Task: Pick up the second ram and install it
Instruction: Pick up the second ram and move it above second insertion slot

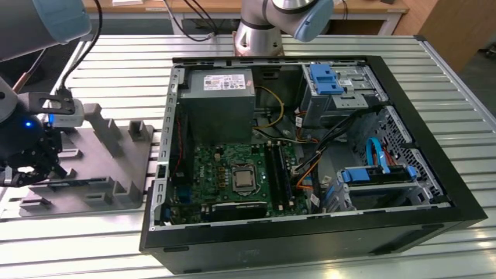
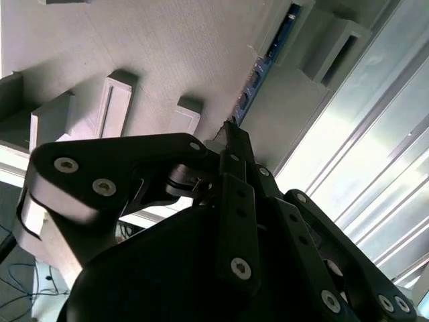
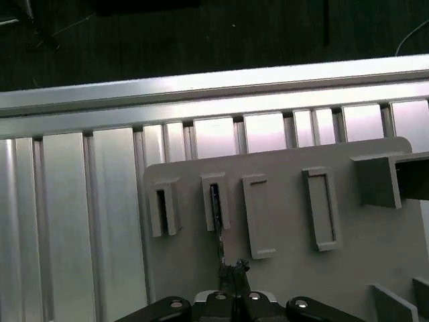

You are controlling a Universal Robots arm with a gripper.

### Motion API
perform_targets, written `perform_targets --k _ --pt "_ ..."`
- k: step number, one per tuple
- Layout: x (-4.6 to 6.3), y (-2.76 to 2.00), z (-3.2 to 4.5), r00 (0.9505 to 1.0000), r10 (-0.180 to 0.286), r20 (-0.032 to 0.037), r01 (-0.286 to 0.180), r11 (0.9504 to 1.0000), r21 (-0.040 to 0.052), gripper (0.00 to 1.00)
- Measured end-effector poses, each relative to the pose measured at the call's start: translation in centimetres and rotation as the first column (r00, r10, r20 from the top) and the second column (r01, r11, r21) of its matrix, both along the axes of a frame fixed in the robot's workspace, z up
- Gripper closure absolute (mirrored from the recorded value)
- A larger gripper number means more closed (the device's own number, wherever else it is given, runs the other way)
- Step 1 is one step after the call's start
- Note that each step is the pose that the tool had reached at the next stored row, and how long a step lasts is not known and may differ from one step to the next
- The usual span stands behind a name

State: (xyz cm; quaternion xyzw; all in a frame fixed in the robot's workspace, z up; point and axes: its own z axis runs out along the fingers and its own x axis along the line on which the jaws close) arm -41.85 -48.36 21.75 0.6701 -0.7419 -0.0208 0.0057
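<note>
Open black computer case [image 1: 310, 247] on slatted metal table [image 1: 453, 87], grey holder block [image 1: 93, 168] just beside it.

silver arm [image 1: 259, 29] with pale blue joint caps [image 1: 314, 23], matte black end effector [image 2: 231, 134] dotted with steel screws [image 2: 240, 268].

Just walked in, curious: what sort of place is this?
Probably a robotics lab or test bench for computer assembly. An open computer case with its motherboard bared lies on a slatted metal table, and a robot gripper grips the second ram at a grey holder block beside it.
</note>
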Motion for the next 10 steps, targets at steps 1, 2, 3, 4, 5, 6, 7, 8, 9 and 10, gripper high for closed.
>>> perform_targets --k 1,2,3,4,5,6,7,8,9,10 --pt "0.00 0.00 0.00 0.9999 0.012 0.0000 -0.012 0.9999 0.0000 0.90" --pt "0.00 0.00 0.00 0.9997 0.025 0.0000 -0.025 0.9997 0.0000 0.90" --pt "0.00 0.00 0.00 0.9993 0.038 0.0001 -0.038 0.9993 0.0000 0.90" --pt "0.00 0.00 0.00 0.9987 0.051 0.0000 -0.051 0.9987 0.0000 0.90" --pt "0.00 0.00 0.00 0.9980 0.064 0.0000 -0.064 0.9980 0.0000 0.90" --pt "0.00 0.00 0.00 0.9971 0.076 0.0000 -0.076 0.9971 0.0000 0.90" --pt "0.00 0.00 0.00 0.9961 0.088 0.0001 -0.088 0.9961 0.0000 0.90" --pt "0.00 0.00 0.00 0.9949 0.101 0.0000 -0.101 0.9949 0.0000 0.90" --pt "0.00 0.00 0.00 0.9937 0.113 0.0000 -0.113 0.9937 0.0000 0.90" --pt "0.00 0.00 0.00 0.9922 0.124 0.0000 -0.124 0.9922 0.0000 0.90"
